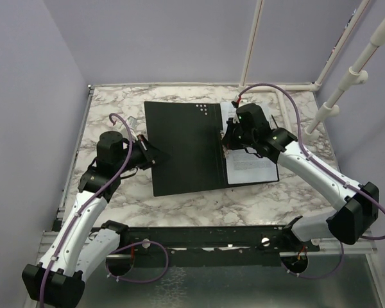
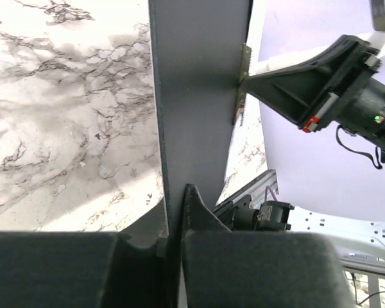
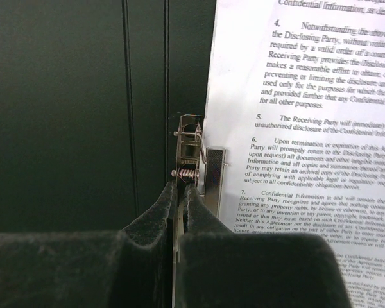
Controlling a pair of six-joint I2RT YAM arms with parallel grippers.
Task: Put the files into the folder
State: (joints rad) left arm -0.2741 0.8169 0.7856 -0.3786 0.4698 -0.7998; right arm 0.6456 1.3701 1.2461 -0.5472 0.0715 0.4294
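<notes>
my left gripper (image 2: 179,196) is pinching the free left edge of the folder (image 1: 179,147), whose long axis runs away from me. the files (image 1: 250,165) lie on its right half, with my right gripper (image 3: 179,192) clamped on the clip (image 3: 194,151). the cover must swing rightward.

Marble table (image 1: 115,106), white pipes (image 1: 372,50)

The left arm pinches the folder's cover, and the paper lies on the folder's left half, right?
Not quite. The paper lies on the right half of the folder; the top view shows it. The left gripper does pinch the cover.
</notes>
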